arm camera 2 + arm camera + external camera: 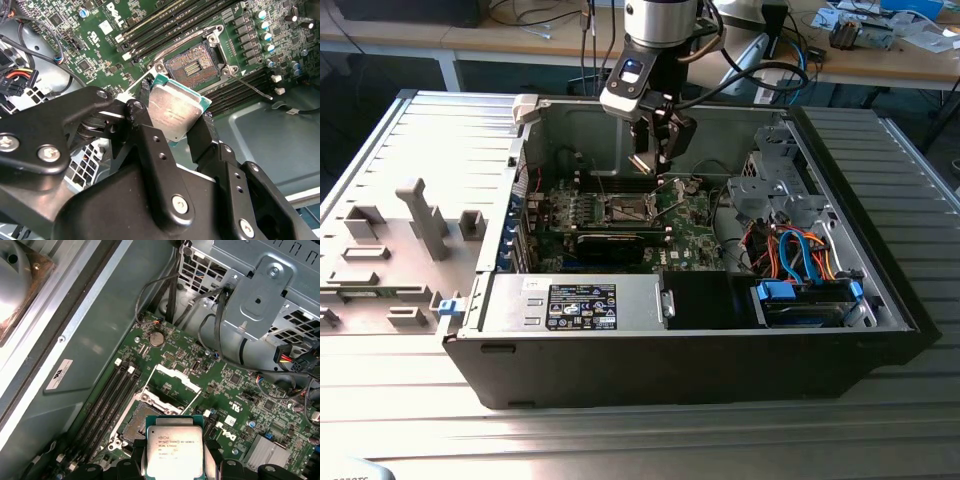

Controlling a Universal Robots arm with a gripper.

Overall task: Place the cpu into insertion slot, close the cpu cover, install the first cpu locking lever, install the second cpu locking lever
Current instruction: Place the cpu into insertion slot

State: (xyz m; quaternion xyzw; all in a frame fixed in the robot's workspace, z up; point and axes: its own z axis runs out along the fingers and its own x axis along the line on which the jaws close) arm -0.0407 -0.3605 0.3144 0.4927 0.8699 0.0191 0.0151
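Note:
My gripper (175,106) is shut on the cpu (176,114), a flat square chip with a silvery-beige top, gripped by two opposite edges between black fingers (204,134). In the exterior view the gripper (655,165) hangs inside the open computer case, a little above the green motherboard (690,215). The insertion slot (136,426) lies open with its dark contact field bare, beside and below the cpu (174,452). The cpu cover (172,381) stands raised off the slot. A thin metal lever (252,85) sticks out from one corner of the insertion slot (194,64).
Black memory slots (107,400) run alongside the socket. A metal drive cage (770,175) with bundled cables (790,250) sits at the exterior view's right. A long black card (610,243) and the power supply (580,300) lie nearer the camera. A grey fixture plate (390,250) lies outside the case.

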